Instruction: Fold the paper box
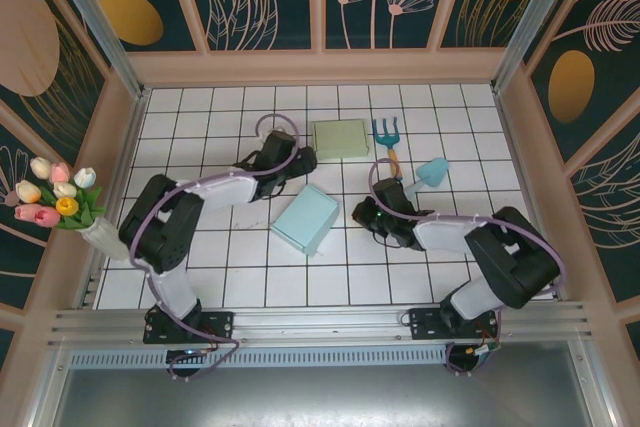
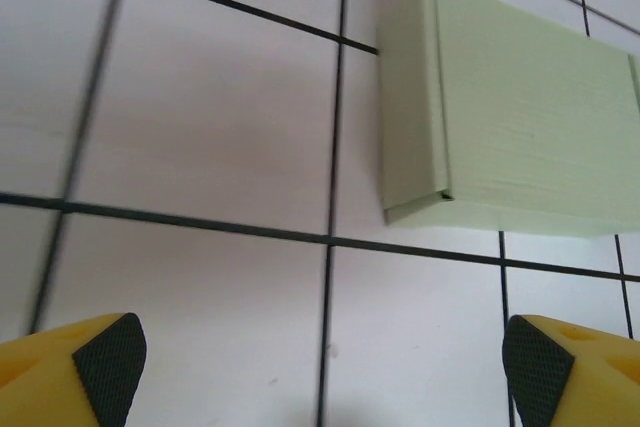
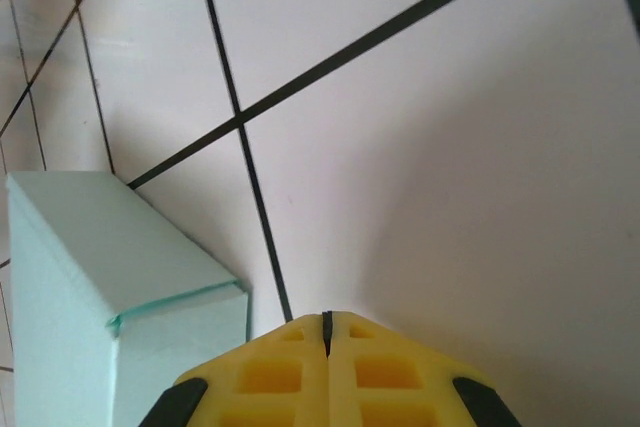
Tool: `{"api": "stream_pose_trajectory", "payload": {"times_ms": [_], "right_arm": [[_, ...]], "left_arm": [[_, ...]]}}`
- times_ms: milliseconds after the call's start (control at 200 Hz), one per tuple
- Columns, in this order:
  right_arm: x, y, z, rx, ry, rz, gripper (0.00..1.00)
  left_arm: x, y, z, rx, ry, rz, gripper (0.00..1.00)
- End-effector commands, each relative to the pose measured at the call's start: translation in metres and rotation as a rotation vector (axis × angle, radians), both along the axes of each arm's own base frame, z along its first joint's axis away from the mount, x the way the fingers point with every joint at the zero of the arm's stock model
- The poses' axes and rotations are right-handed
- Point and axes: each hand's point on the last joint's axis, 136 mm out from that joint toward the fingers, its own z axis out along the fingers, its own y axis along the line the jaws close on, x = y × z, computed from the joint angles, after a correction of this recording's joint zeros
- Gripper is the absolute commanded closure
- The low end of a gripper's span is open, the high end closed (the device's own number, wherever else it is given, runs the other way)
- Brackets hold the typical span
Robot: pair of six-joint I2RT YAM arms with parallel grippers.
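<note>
A light blue paper box (image 1: pixel 305 219) lies tilted on the white tiled table (image 1: pixel 240 267) at the centre, its flaps folded in. In the right wrist view the blue box (image 3: pixel 100 287) sits to the left of my right gripper (image 3: pixel 326 323), apart from it. That gripper (image 1: pixel 358 214) is shut with nothing between its fingers. A pale green paper box (image 1: pixel 340 139) lies flat farther back. My left gripper (image 1: pixel 303 159) stands between the two boxes, wide open and empty. In its wrist view the green box (image 2: pixel 520 117) is ahead and to the right of the left gripper (image 2: pixel 320 387).
A toy garden fork (image 1: pixel 387 133) and a light blue scoop (image 1: pixel 432 172) lie at the back right. A vase of tulips (image 1: pixel 60 202) stands at the left wall. Wooden walls (image 1: pixel 320 67) enclose the table.
</note>
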Motion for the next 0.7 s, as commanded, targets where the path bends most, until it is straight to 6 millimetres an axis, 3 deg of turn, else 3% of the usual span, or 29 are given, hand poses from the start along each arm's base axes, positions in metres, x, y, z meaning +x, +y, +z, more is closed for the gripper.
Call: {"api": "stream_pose_trajectory", "payload": {"times_ms": [0, 280, 696], "right_arm": [[-0.025, -0.005, -0.005, -0.077, 0.015, 0.048, 1.00], [-0.084, 0.052, 0.003, 0.129, 0.056, 0.179, 1.00], [-0.107, 0.087, -0.005, 0.153, 0.094, 0.224, 1.00]], "left_arm": [[-0.025, 0.014, 0.012, -0.037, -0.022, 0.006, 0.06], [-0.085, 0.014, -0.008, -0.166, -0.018, -0.143, 0.06], [-0.110, 0.005, -0.024, -0.293, 0.036, -0.197, 0.08]]}}
